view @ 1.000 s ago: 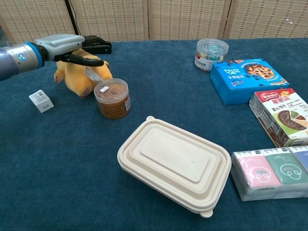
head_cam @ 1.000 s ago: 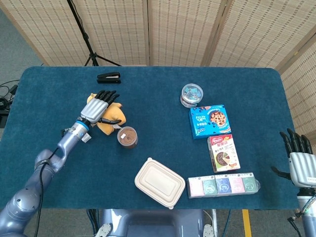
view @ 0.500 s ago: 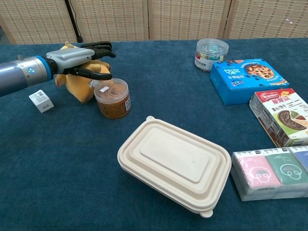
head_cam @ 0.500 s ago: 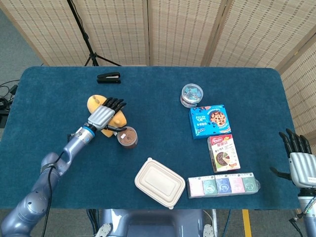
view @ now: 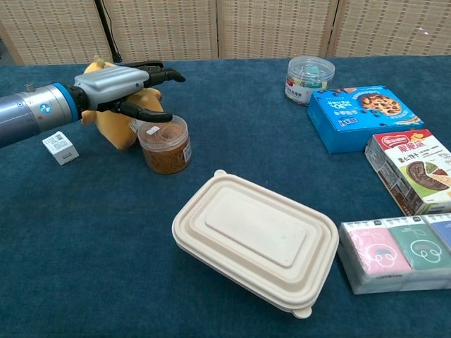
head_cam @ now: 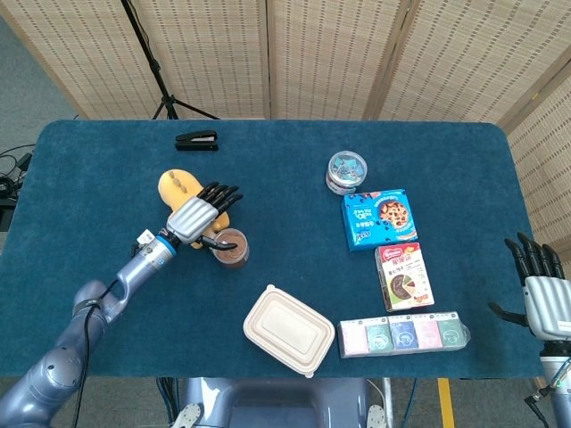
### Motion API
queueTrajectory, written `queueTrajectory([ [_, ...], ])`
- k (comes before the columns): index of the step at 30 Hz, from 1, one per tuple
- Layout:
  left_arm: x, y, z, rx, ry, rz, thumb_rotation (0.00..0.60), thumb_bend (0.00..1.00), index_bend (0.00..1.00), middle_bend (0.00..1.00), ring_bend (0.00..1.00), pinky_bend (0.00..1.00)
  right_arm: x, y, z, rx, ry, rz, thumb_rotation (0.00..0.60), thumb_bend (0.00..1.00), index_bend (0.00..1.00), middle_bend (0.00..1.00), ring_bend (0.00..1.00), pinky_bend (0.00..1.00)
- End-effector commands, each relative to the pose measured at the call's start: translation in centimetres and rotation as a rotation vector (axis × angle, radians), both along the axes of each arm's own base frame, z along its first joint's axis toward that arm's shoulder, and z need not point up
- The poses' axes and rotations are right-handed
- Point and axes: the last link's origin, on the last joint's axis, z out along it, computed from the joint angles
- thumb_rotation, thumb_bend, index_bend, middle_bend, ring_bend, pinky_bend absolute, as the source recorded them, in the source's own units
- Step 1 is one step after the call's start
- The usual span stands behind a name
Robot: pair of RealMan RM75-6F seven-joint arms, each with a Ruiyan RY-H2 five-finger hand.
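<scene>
2 hands show in the head view, well apart the left well in over the blue table (head_cam: pixel 294 259), the right at its edge. The left hand (head_cam: pixel 198 217) is spread, fingers apart and holding nothing, hovering over the yellow plush toy (head_cam: pixel 176 188) and just above the brown jar (head_cam: pixel 231 247). Whether its fingertips touch the jar lid cannot be told. From the chest view, the left hand (view: pixel 118 86) reaches in from the left, fingers fanned out, thumb low over the jar (view: pixel 165 144), with the toy (view: pixel 113 127) just behind it. The right hand (head_cam: pixel 541 287) sits at the table's right edge, fingers extended and apart, holding nothing; only the head view shows it.

Only the chest view shows a small white box (view: pixel 59 147) clearly, left of the toy. Only the head view shows the black stapler (head_cam: pixel 196 139) near the far edge. Both show the beige lidded container (view: pixel 257 240), the blue cookie box (view: pixel 364 116) and the clear round tub (view: pixel 310 78).
</scene>
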Motion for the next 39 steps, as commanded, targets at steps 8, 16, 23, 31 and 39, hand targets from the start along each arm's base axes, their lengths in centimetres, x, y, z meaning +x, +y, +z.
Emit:
queueTrajectory([
  [8, -0.2, 0.4, 1.3, -0.005, -0.059, 0.029, 0.054, 0.0, 0.0, 0.0, 0.0, 0.0, 0.1, 0.0, -0.2, 0.012, -0.005, 0.002, 0.6, 0.0, 0.0, 0.0, 0.0, 0.0],
  [16, 0.1, 0.8, -0.1, -0.047, -0.003, 0.062, 0.055, 0.0, 0.0, 0.0, 0.0, 0.0, 0.2, 0.1, -0.4, 0.016, -0.007, 0.004, 0.6, 0.0, 0.0, 0.0, 0.0, 0.0],
  [23, -1.3, 2.5, 0.9, 0.003, 0.041, 0.167, 0.055, 0.0, 0.0, 0.0, 0.0, 0.0, 0.1, 0.2, -0.3, 0.009, -0.006, -0.001, 0.6, 0.0, 0.0, 0.0, 0.0, 0.0],
  [31, -2.6, 4.0, 3.0, 0.065, 0.082, 0.238, 0.041, 0.0, 0.0, 0.0, 0.0, 0.0, 0.0, 0.0, -0.5, 0.012, 0.0, -0.008, 0.6, 0.0, 0.0, 0.0, 0.0, 0.0],
  [39, -1.5, 3.7, 4.4, 0.064, -0.057, 0.175, 0.038, 0.0, 0.0, 0.0, 0.0, 0.0, 0.1, 0.3, -0.3, 0.003, -0.005, -0.005, 0.6, 0.0, 0.0, 0.0, 0.0, 0.0],
])
